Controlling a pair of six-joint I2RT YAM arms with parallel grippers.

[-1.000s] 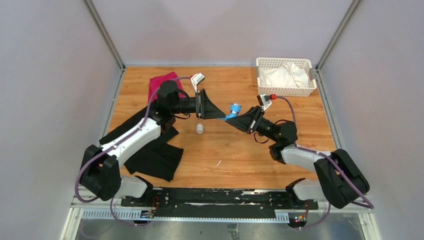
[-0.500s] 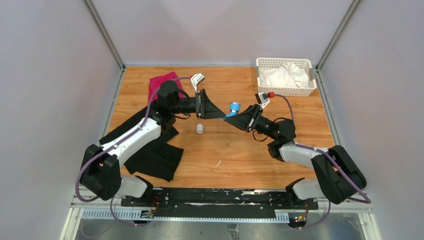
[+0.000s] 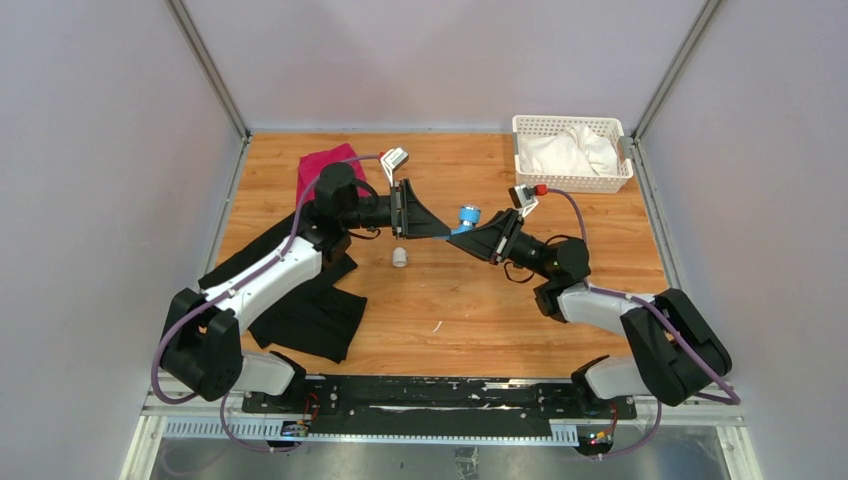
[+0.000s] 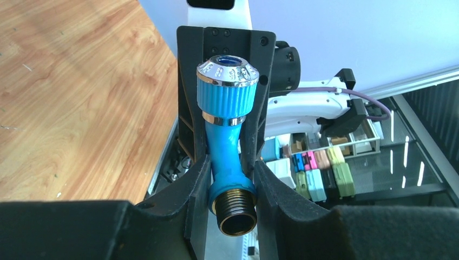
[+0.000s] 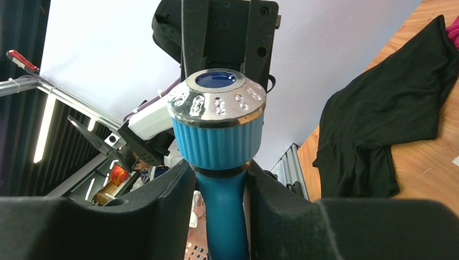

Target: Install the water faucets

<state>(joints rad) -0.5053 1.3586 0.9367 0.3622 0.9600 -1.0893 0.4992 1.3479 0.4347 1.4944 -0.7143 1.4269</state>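
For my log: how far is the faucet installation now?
Done: the bright blue plastic faucet is up off the wooden table. In hand: left end effector and right end effector both clamp its stem. Left: the short white plastic fitting lies apart, unjoined.

Faucet glossy blue plastic, chrome trim; table matt wood grain.

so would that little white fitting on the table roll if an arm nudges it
Likely yes: the white fitting looks round and sits loose, nothing against it. Being small, it is probably light and would skid or roll.
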